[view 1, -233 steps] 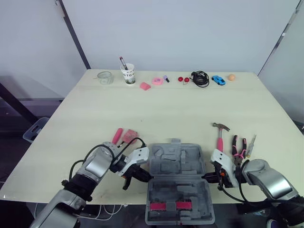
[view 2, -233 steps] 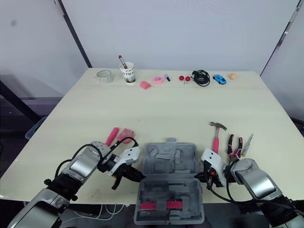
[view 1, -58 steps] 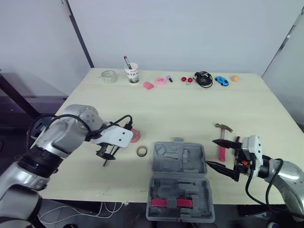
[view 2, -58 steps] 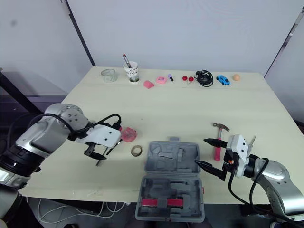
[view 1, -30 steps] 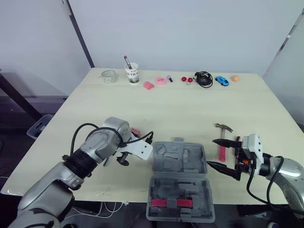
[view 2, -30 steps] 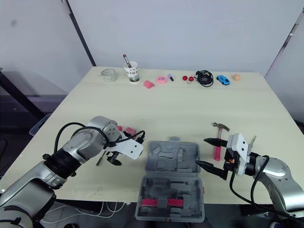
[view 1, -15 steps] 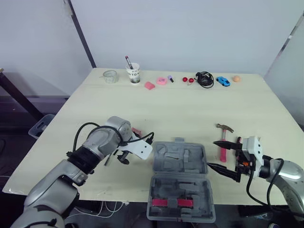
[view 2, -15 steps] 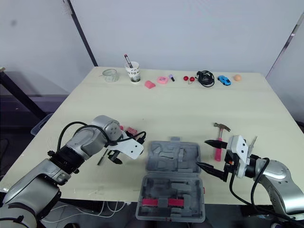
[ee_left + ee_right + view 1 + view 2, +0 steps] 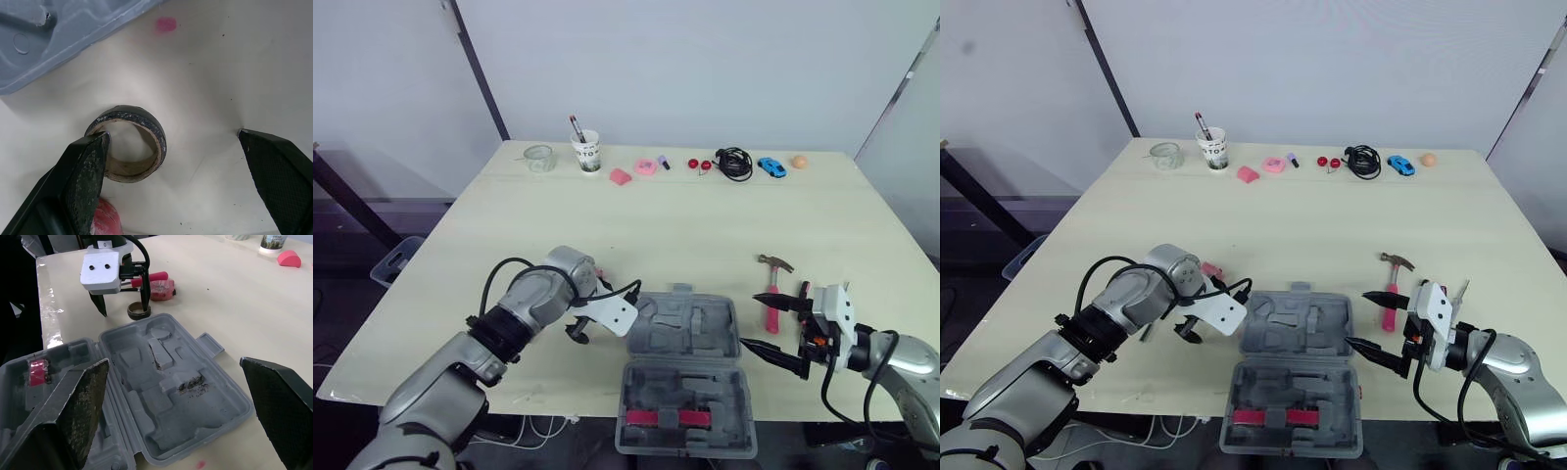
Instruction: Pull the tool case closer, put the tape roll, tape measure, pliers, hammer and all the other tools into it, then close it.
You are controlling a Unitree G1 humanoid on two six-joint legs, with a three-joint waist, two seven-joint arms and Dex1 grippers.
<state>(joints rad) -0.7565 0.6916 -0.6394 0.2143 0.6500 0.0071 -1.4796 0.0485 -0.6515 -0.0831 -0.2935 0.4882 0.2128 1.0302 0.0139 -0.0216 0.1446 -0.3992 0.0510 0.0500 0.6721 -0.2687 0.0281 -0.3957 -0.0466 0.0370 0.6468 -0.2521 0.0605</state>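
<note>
Left gripper [image 9: 171,137] has swung in from further out on the left and now sits low over the tape roll [image 9: 128,143], jaws wide apart. One finger [image 9: 88,161] is right against the roll's rim, the other well off to the side. The roll lies flat on the table [image 9: 705,225], just beside the left edge of the tool case [image 9: 685,328], with the red tape measure [image 9: 160,290] close behind it. The case is already pulled to the near edge and open, its tool recesses empty but for a red tool in the near half. So the pull step looks done and the first pick is being lined up, with nothing gripped yet. The hammer [image 9: 770,294] lies right of the case. Right gripper [image 9: 759,322] has risen and opened: it hovers off the case's right side, jaws spread, empty.
</note>
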